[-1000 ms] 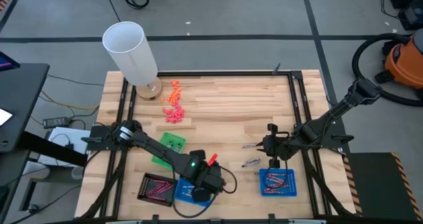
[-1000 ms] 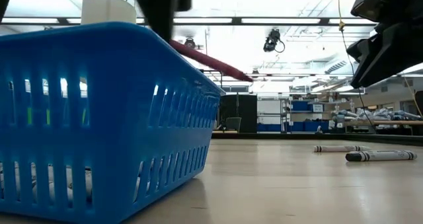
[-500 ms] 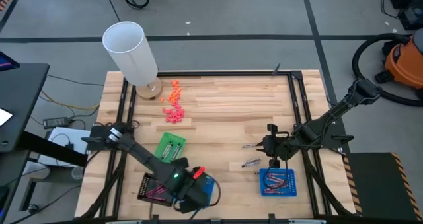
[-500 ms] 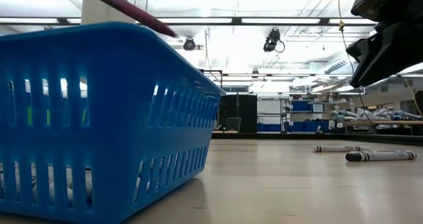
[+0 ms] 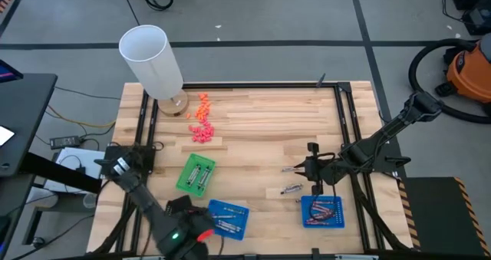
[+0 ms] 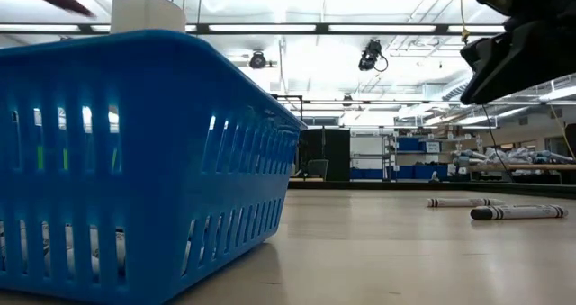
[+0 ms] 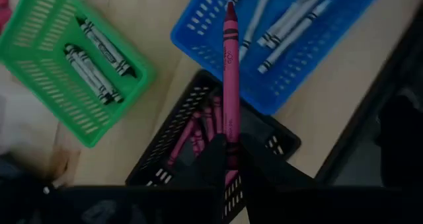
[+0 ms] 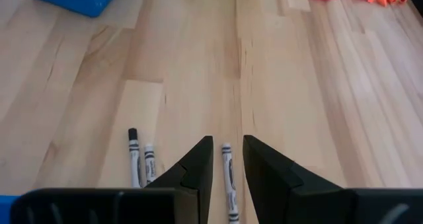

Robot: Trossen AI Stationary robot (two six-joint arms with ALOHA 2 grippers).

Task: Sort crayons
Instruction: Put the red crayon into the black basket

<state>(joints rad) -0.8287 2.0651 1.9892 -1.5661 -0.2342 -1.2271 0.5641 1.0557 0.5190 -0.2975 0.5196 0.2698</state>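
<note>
The left end effector (image 7: 228,159) grips a maroon crayon (image 7: 230,72) above the black tray (image 7: 198,145), while the right end effector (image 8: 228,159), slightly apart, hovers over grey crayons (image 8: 227,178) on the bench (image 8: 297,85).

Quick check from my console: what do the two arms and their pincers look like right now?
Both arms are dark, jointed links with black cabling along them. The left arm has a white-marked joint near its base and a small green light on its wrist. The left pincer and right pincer each have two black, wedge-shaped fingers tapering to narrow tips.
</note>
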